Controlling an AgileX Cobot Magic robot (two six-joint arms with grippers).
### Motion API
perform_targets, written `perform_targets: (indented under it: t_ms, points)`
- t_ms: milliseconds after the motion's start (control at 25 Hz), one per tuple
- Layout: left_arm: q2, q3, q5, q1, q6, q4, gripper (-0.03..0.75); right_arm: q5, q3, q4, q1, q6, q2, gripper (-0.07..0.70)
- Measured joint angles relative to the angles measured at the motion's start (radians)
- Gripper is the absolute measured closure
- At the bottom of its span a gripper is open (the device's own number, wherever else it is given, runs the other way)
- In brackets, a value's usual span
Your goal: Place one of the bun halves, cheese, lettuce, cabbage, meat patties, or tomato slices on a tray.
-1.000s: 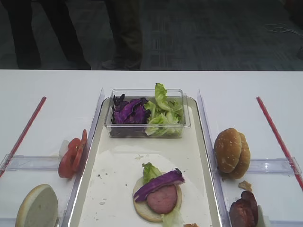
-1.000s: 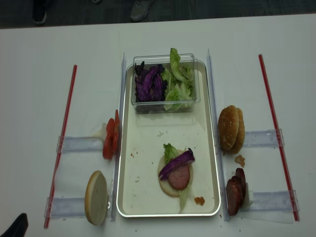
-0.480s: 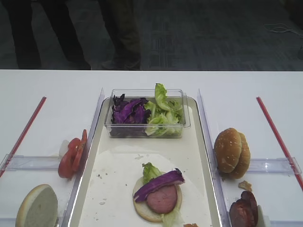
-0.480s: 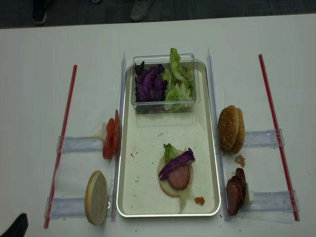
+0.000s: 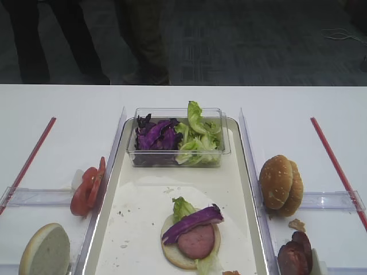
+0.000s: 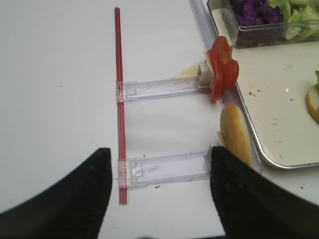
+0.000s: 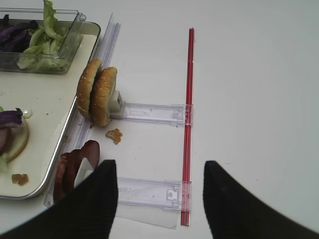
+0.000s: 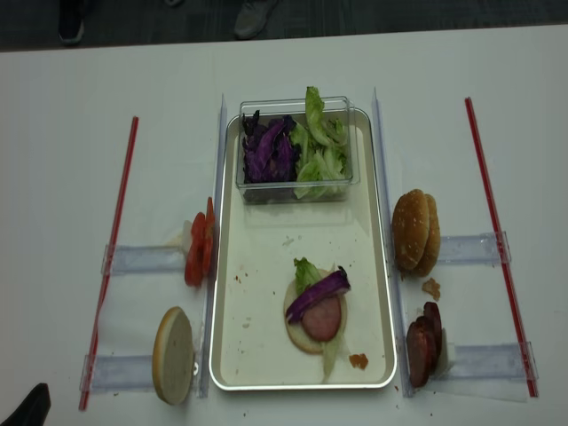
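The tray point(image 8: 266, 266) is cream-white on a white counter point(image 8: 71, 160). Purple cabbage point(image 8: 317, 293) crosses a pinkish patty point(image 8: 322, 321); the lettuce point(image 8: 321, 142) is light green, the tomato slices point(image 8: 199, 250) bright red. The sesame-speckled bun halves point(image 8: 415, 231) are tan-brown.

Tray point(image 8: 232, 355) glossy-rimmed; tub point(image 8: 297, 191) clear plastic.

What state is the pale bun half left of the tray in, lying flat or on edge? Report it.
On edge. The pale bun half stands upright against the tray rim's outer side; the left wrist view shows it as a narrow standing disc.

Meat patties point(image 5: 296, 256) cut by frame bottom (likely three); orange scrap point(image 5: 231, 272) unidentifiable.
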Motion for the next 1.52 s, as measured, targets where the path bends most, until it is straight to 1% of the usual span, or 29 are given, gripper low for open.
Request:
perform_targets:
  t_ms: [1520]
  points:
    - [0.0, 0.0, 0.0, 0.0, 0.0, 0.0, 0.306, 0.0, 0.0, 0.0, 0.0, 0.002, 0.0, 0.197]
